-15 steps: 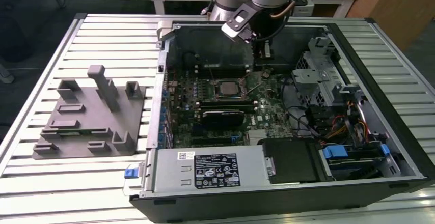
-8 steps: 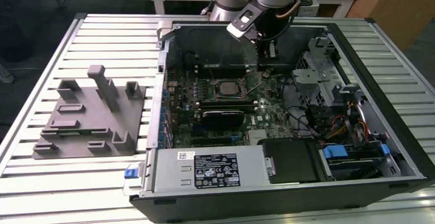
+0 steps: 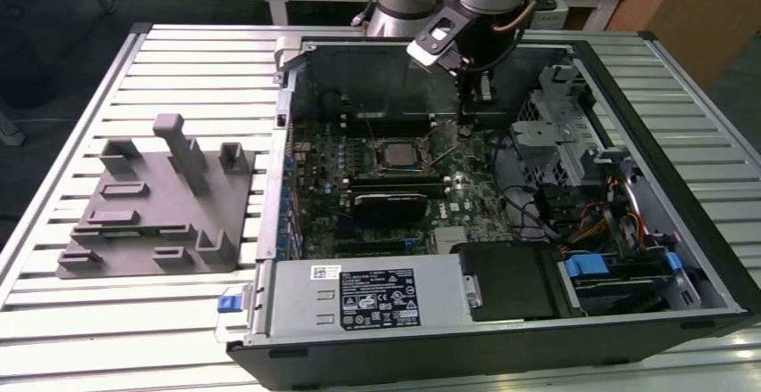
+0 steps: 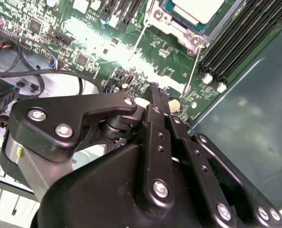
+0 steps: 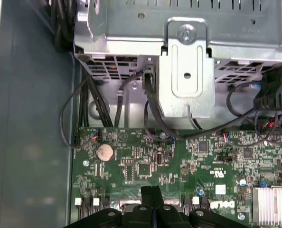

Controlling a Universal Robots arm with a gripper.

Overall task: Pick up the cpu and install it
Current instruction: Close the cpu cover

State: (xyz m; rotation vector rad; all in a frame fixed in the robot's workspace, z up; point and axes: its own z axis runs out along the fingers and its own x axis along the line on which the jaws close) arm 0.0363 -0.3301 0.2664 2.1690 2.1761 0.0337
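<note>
The cpu [image 3: 396,153], a small square chip with a pale silver top, lies in the motherboard socket in the middle of the open computer case [image 3: 666,116]. In the second wrist view the cpu [image 4: 198,7] sits inside the metal socket frame, with thin wire levers beside it. My gripper [image 3: 469,114] hangs over the board towards the exterior view's right of the socket, apart from the chip. Its black fingers are pressed together with nothing between them in both wrist views, gripper [image 4: 156,90] and gripper [image 5: 153,191].
A grey fixture [image 3: 155,205] with upright posts stands on the slatted table at the exterior view's left of the case. Inside the case are memory sticks [image 3: 393,181], a silver drive cage [image 5: 186,71], loose black cables [image 5: 145,109] and the power supply [image 3: 369,294].
</note>
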